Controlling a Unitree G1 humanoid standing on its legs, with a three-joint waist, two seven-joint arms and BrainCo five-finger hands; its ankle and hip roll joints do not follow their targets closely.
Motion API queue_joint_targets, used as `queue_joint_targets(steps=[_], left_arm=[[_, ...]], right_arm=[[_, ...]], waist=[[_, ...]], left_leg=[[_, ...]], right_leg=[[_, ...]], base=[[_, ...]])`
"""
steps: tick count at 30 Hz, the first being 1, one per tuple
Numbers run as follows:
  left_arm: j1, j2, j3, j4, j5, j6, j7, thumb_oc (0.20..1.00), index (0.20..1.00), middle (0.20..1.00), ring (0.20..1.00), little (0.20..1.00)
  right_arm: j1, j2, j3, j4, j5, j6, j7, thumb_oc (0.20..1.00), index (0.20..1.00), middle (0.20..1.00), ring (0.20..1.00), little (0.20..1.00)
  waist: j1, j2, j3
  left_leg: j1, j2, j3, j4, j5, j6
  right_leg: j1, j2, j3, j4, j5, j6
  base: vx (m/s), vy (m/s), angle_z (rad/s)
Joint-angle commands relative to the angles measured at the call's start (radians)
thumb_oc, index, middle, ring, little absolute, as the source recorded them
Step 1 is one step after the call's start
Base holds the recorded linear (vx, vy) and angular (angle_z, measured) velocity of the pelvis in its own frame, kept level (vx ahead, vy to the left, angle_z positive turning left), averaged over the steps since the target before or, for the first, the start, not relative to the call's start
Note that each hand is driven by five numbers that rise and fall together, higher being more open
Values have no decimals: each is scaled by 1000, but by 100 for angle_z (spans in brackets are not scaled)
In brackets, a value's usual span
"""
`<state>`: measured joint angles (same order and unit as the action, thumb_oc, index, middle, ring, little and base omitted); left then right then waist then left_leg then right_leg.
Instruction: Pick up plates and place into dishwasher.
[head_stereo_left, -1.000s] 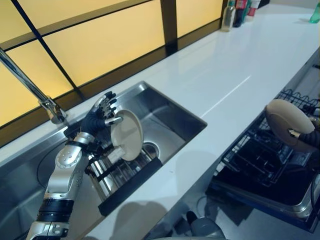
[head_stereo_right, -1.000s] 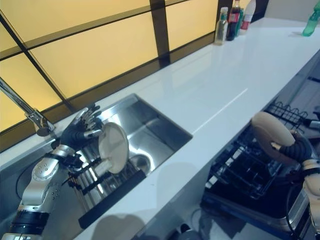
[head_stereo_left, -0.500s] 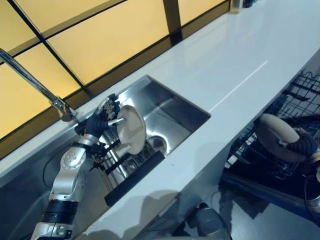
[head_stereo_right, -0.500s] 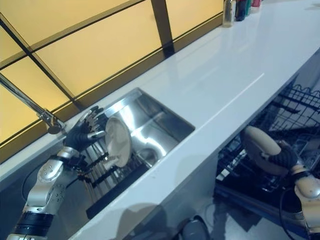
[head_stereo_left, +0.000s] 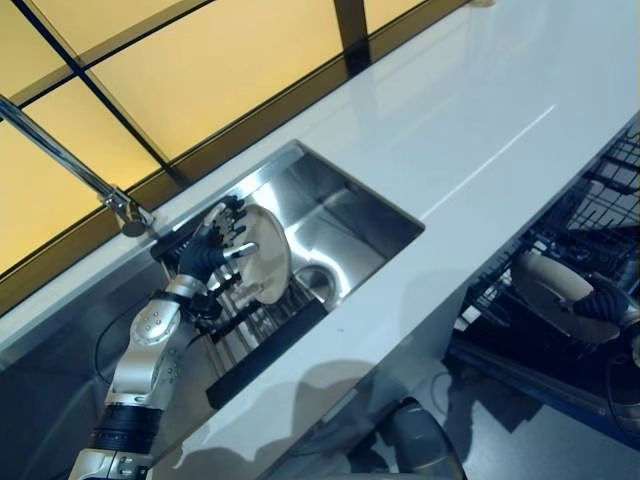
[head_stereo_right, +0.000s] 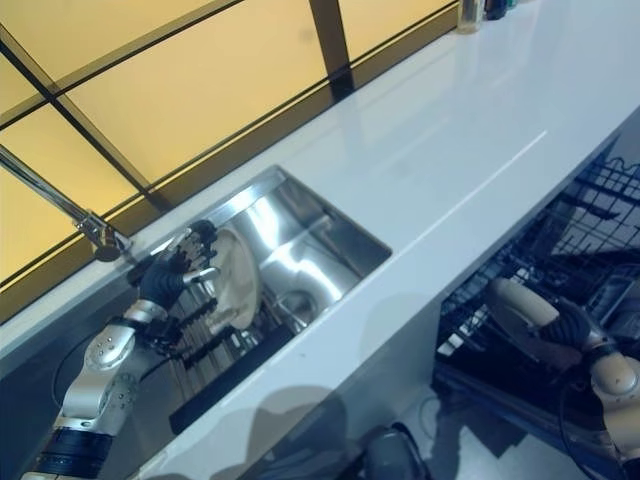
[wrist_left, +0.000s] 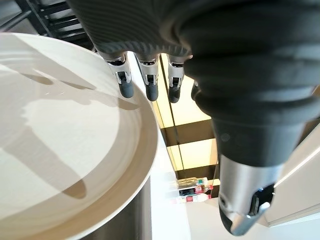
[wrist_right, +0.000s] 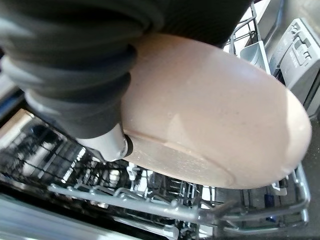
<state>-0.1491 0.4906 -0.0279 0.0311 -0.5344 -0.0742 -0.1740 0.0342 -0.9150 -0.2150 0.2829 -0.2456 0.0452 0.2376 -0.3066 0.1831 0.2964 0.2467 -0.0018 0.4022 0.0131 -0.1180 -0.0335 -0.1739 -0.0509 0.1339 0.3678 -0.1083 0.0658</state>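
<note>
Steel faucet (head_stereo_left: 95, 185) behind left hand (head_stereo_left: 212, 250), plate (head_stereo_left: 262, 262) maybe racked

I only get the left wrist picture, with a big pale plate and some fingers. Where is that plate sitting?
Observer: The plate stands on edge in a dark rack inside the steel sink, with the left hand close by it.
Operator: Is the other hand doing anything?
Observer: Yes, the right hand grips a second plate.
Operator: Where is that one?
Observer: Over the open dishwasher's wire rack, to the right of the counter.
</note>
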Motion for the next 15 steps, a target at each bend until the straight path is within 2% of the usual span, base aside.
queue_joint_targets(steps=[1, 9, 15], left_arm=[[22, 9, -5, -12, -35, -56, 20, 1000, 1000, 1000, 1000, 1000], [-1, 5, -38, -9, -52, -83, 38, 1000, 1000, 1000, 1000, 1000], [-49, 3, -74, -3, -56, -104, 76, 1000, 1000, 1000, 1000, 1000]], right_arm=[[-49, -77, 28, 53, -56, -2, -10, 200, 200, 200, 200, 200], [-136, -144, 67, 115, -82, 24, 31, 200, 200, 200, 200, 200], [-247, -169, 137, 198, -14, 67, 18, 200, 200, 200, 200, 200]], waist=[[24, -48, -34], [23, -14, 18], [30, 4, 58]], left_leg=[[-123, -13, -4, 278, -183, 97], [-168, -21, -15, 302, -176, 90], [-220, -23, -23, 317, -164, 80]], right_leg=[[22, -78, -56, -208, 110, 86], [-18, -90, -44, -176, 96, 82], [-55, -87, -46, -157, 80, 69]], base=[[14, 3, 10], [0, 7, -1], [-45, -5, 1]])
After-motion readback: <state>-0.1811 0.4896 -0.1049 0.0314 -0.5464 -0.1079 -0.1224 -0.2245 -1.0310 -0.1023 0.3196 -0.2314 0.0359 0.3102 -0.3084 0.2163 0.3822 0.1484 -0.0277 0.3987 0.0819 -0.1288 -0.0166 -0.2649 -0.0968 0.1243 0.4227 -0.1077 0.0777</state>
